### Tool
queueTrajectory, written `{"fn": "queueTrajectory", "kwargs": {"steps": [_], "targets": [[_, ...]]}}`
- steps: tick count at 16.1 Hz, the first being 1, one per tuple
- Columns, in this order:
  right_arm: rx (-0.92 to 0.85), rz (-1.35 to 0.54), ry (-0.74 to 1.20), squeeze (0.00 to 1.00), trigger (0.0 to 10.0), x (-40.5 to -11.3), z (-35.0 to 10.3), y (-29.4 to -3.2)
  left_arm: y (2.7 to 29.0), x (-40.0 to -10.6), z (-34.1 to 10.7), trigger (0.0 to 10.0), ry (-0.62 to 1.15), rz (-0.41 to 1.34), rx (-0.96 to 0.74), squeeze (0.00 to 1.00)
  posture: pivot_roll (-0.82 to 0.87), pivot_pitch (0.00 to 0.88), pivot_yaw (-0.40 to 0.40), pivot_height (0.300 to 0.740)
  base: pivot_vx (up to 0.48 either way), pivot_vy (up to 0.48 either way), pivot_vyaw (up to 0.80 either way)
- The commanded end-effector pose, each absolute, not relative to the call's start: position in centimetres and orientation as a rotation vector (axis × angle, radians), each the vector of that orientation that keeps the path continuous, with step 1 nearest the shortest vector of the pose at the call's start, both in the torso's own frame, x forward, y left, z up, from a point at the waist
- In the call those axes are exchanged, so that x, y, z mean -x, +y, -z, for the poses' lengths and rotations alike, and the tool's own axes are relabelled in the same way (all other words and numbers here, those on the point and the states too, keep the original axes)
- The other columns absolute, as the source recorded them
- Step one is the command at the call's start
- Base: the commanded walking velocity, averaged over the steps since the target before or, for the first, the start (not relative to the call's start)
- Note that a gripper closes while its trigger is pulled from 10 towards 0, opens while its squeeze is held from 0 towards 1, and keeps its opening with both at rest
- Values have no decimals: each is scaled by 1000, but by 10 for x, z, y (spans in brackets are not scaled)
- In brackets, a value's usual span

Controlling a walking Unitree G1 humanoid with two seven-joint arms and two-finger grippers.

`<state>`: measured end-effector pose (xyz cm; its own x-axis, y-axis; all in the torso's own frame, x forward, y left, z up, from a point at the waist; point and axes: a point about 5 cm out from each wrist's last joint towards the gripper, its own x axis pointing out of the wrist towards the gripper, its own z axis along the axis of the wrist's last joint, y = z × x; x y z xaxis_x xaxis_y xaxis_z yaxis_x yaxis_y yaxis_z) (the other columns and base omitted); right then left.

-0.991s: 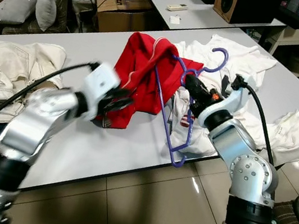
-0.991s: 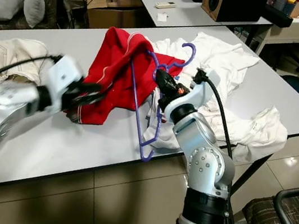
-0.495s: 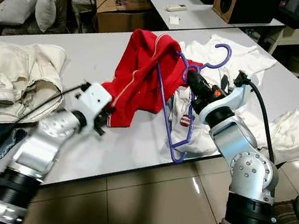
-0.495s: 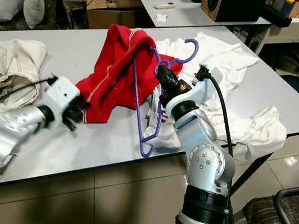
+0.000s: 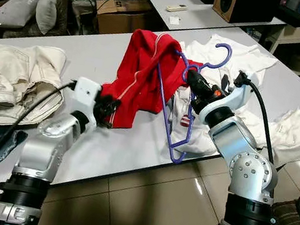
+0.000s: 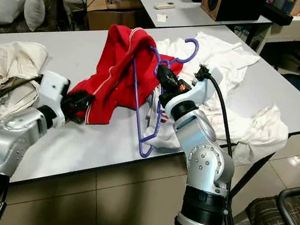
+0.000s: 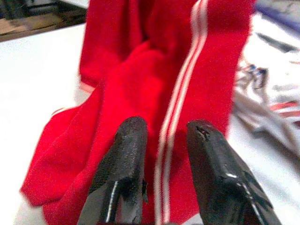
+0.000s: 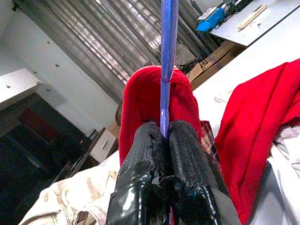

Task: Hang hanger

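- The right gripper (image 6: 163, 80) is clamped on the purple hanger (image 6: 139, 108) just below its hook; in the right wrist view the two fingers (image 8: 147, 154) press together on the thin purple bar, so the hold looks firm.
- The hanger stands tilted above the table (image 5: 133, 144), hook upward and its lower corner reaching past the table's near edge; its upper shoulder is tucked under the red garment (image 5: 141, 77), which drapes over that side and trails down onto the table.
- The left gripper (image 5: 106, 109) is at the garment's lower hem; in the left wrist view its fingers (image 7: 124, 159) stand apart with a white-striped fold of red cloth between them; they have closed on nothing, and whether the pads touch the cloth cannot be told.
- White clothes (image 5: 247, 76) lie heaped behind and under the right arm, beige clothes (image 5: 13, 76) at the table's left end; both look untouched by the grippers.
- Judged from this, the hanger is lifted and the garment partly threaded on one shoulder; the far shoulder looks bare, so dressing the hanger seems about half done.
- Left to do, by this reading: pinch the hem, draw the cloth over the other shoulder, then carry the hanger to a rail; no rail or hook is visible here, so the hanging itself is not begun.
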<state>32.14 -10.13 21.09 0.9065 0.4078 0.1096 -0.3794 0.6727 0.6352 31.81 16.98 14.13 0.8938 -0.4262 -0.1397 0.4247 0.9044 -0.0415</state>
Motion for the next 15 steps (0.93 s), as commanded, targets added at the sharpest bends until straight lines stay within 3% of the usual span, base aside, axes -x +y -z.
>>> {"fn": "queueTrajectory", "kwargs": {"steps": [1,3,6,7,8,12,13,14,15], "targets": [[-710,-455,2,0,10000,-321,-219,-100,162,-313,-145,10000,126,504,42,1000,34,0,120,740,0,0,0],[-709,-459,1,0,10000,-322,-219,-99,156,-310,-140,10000,146,523,8,1000,35,0,119,740,0,0,0],[-707,-462,-2,0,10000,-322,-221,-99,160,-317,-125,10000,211,397,-47,1000,36,0,114,740,0,0,0],[-707,-464,-2,0,10000,-322,-221,-99,162,-320,-119,10000,236,334,-77,165,36,0,114,740,0,0,0],[-707,-466,-2,0,10000,-322,-221,-99,161,-322,-116,10000,248,303,-91,0,36,0,113,740,0,0,0],[-711,-469,-2,0,10000,-322,-221,-97,144,-328,-111,10000,263,334,-24,0,35,0,116,740,0,0,0],[-711,-469,-2,0,10000,-322,-221,-97,143,-328,-111,9451,266,333,-14,0,35,0,116,740,0,0,0],[-712,-468,-2,0,10000,-322,-221,-97,143,-329,-111,2902,269,325,-1,0,35,0,116,740,0,0,0],[-712,-467,-2,0,10000,-321,-221,-98,142,-330,-111,0,268,325,29,0,34,0,120,740,0,0,0]]}}
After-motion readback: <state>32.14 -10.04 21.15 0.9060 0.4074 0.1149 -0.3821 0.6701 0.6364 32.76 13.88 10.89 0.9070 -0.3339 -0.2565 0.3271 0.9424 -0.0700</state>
